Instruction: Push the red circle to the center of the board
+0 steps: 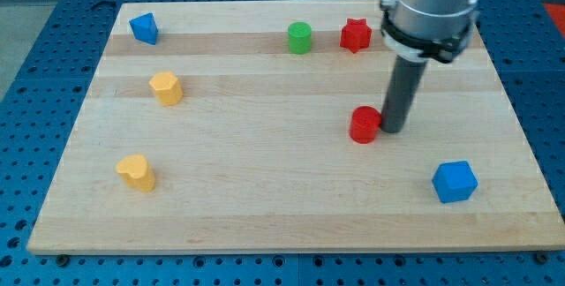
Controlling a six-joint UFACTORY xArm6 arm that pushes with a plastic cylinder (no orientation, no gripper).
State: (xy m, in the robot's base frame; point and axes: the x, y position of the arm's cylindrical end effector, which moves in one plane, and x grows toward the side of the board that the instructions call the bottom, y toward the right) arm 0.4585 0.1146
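Observation:
The red circle (364, 124) sits on the wooden board (265, 206), right of the board's middle. My tip (394, 130) is down on the board just to the right of the red circle, touching or almost touching its right side. The dark rod rises from there to the grey arm body at the view's top right.
A red star (355, 35) and a green circle (300, 37) lie near the top edge. A blue block (144, 28) is at the top left, a blue cube (455, 181) at the lower right. Two yellow blocks, one (166, 87) and another (136, 171), lie on the left.

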